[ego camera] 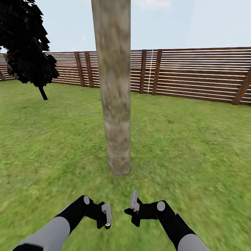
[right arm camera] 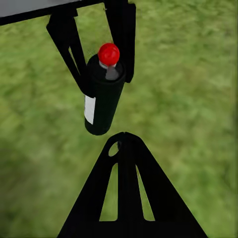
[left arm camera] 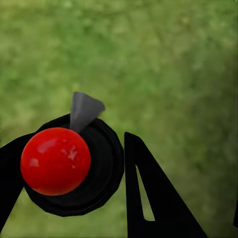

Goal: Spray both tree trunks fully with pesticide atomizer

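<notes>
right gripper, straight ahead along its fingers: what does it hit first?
Likely the pesticide atomizer clamped in the left gripper, which sits right past the right gripper fingertips. Beyond it, just lawn. Depth is uncertain.

No readable text, numbers, brands or signs in any view. The one candidate is a pale rectangular label on the side of the black spray bottle, below its red cap; seen edge-on from the right wrist camera, it shows as a blank white strip with no characters resolvable. The tree trunk and the slatted wooden fence behind the trunk carry no markings.
</notes>
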Controlling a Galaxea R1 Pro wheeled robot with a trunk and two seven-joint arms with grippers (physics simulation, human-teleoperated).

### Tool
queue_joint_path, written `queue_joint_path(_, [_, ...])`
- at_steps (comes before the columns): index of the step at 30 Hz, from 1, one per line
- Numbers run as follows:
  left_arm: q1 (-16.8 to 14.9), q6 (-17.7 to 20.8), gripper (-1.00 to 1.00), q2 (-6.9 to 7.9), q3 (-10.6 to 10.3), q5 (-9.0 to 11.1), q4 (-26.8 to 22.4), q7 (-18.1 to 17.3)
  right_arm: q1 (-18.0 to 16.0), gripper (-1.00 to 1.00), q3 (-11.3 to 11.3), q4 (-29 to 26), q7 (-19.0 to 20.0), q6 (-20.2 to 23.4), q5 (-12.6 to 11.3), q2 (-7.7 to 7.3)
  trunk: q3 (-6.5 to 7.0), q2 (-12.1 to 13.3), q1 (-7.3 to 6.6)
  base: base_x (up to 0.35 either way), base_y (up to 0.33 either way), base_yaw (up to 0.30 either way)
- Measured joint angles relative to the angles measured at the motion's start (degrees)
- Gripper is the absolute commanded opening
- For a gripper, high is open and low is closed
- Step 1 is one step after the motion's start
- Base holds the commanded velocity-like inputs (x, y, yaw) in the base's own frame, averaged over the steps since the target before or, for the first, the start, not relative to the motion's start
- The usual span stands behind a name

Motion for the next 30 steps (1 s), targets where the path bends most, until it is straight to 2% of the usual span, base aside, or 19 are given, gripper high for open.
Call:
queue_joint_path(21, [0.0, -0.08, -1.0, -3.13, 0.05, 0.21, 0.07, 0.13, -0.08, -1.0, 0.0, 0.0, 0.0, 0.0, 0.0, -0.02, 0.0, 0.0, 0.0, 0.0, 0.0, 0.0])
queue_joint_path(25, [0.0, -0.15, -1.0, -3.34, 0.04, 0.32, 0.09, 0.13, -0.09, -1.0, 0.0, 0.0, 0.0, 0.0, 0.0, -0.03, 0.0, 0.0, 0.0, 0.0, 0.0, 0.0])
queue_joint_path(30, [0.01, -2.57, -1.0, -3.41, 0.09, 0.73, 0.17, -0.18, -0.04, -1.0, 0.0, 0.0, 0.0, 0.0, 0.0, -0.03, 0.0, 0.0, 0.0, 0.0, 0.0, 0.0])
